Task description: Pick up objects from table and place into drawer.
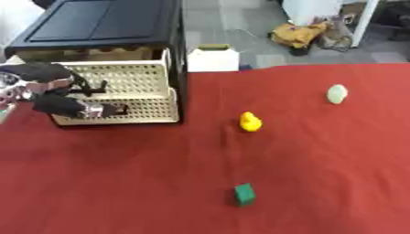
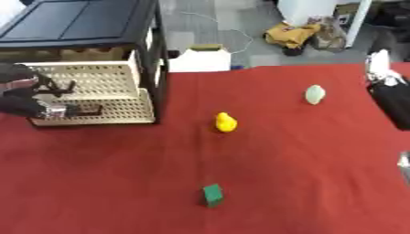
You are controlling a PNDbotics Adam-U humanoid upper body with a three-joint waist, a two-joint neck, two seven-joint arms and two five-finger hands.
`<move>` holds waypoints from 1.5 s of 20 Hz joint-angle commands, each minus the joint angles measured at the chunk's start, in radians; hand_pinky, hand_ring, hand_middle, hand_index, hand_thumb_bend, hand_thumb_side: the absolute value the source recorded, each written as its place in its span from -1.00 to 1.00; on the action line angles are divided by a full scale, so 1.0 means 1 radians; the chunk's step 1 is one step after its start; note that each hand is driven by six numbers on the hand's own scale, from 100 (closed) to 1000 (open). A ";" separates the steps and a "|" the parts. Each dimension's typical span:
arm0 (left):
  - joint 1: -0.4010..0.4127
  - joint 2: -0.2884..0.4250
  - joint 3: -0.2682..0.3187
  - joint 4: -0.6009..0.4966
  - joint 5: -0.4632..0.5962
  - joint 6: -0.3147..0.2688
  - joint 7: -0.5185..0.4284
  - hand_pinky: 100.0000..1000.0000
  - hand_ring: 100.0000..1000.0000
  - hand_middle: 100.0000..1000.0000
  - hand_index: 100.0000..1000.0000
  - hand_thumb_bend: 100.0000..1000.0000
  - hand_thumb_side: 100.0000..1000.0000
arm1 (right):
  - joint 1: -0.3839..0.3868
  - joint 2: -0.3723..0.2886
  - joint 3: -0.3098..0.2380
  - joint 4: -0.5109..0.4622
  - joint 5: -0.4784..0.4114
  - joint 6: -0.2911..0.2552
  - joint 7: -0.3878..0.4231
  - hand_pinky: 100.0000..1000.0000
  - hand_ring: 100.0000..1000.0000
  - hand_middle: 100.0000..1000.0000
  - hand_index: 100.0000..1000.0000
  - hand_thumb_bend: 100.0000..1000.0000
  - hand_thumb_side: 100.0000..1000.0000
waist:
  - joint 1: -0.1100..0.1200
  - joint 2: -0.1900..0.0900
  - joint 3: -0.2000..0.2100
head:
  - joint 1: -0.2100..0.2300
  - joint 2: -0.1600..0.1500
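In the left eye view our left hand [image 1: 76, 103] curls its fingers on the front of the cream drawer [image 1: 120, 91]; a yellow duck [image 1: 250, 121], green block [image 1: 244, 194] and pale object [image 1: 337, 93] lie on the red surface [image 1: 120, 183]. In the right eye view our right hand [image 2: 392, 100] shows at the right edge; we cannot tell its fingers' state.

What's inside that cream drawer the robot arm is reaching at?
Nothing can be made out inside the cream drawer. Its perforated front and the left hand at it hide the inside. The yellow duck sits on the table.

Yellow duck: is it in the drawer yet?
No. The yellow duck sits on the red tablecloth, apart from the beige drawer, where the left hand is.
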 commanded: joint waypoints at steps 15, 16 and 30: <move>0.068 0.115 0.014 -0.164 0.034 0.047 0.024 -1.00 -1.00 -1.00 0.58 -0.04 1.00 | -0.010 -0.017 -0.010 -0.017 -0.004 -0.003 -0.004 0.26 0.31 0.04 0.55 -0.82 0.20 | -0.005 -0.022 0.005 | 0.001 -0.008; 0.072 0.118 0.014 -0.168 0.035 0.050 0.023 -1.00 -1.00 -1.00 0.58 -0.03 1.00 | -0.010 -0.016 -0.010 -0.017 -0.004 -0.003 -0.004 0.26 0.31 0.04 0.55 -0.82 0.20 | -0.005 -0.022 0.005 | 0.001 -0.009; 0.126 0.154 0.003 -0.214 0.052 0.057 0.007 -1.00 -1.00 -1.00 0.55 -0.02 1.00 | -0.013 -0.014 -0.011 -0.017 -0.004 -0.004 -0.007 0.26 0.32 0.04 0.55 -0.82 0.20 | -0.007 -0.019 0.004 | 0.002 -0.011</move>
